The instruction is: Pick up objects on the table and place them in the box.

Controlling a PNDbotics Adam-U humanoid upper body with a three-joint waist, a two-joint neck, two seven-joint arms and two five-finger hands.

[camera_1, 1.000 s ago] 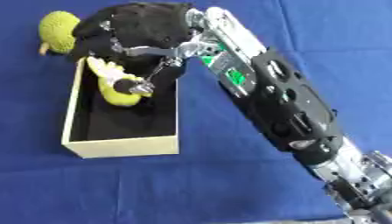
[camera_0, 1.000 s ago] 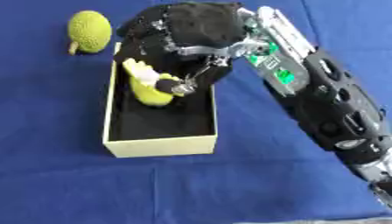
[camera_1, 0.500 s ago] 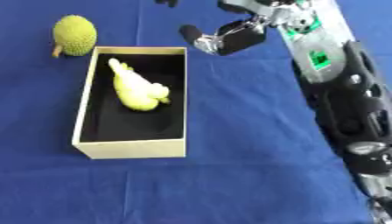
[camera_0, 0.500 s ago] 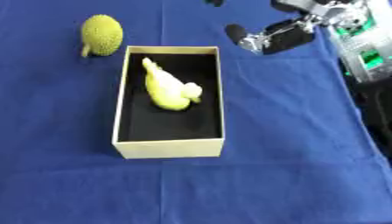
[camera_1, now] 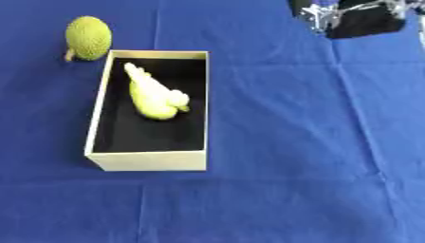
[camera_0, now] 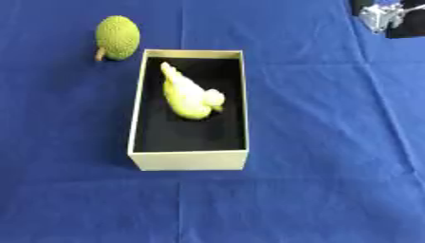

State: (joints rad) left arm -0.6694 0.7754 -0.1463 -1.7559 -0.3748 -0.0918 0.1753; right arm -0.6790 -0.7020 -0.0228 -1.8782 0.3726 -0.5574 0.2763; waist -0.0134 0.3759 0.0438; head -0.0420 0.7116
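A cream box (camera_0: pixel 189 160) with a black inside stands left of centre on the blue cloth. A yellow, pear-like object (camera_0: pixel 189 95) lies inside it, toward the far half. A green bumpy round fruit (camera_0: pixel 117 37) with a short stem sits on the cloth just beyond the box's far left corner. My right hand (camera_1: pixel 353 19) shows only as black and silver parts at the top right corner, well away from the box, with nothing visible in it. My left hand is out of sight.
The blue cloth (camera_0: pixel 315 142) covers the whole table and has fold creases. No other objects lie to the right of or in front of the box.
My right hand let go of the yellow object in the box, lifted out and drew back to the top right corner. The camera view has also shifted.
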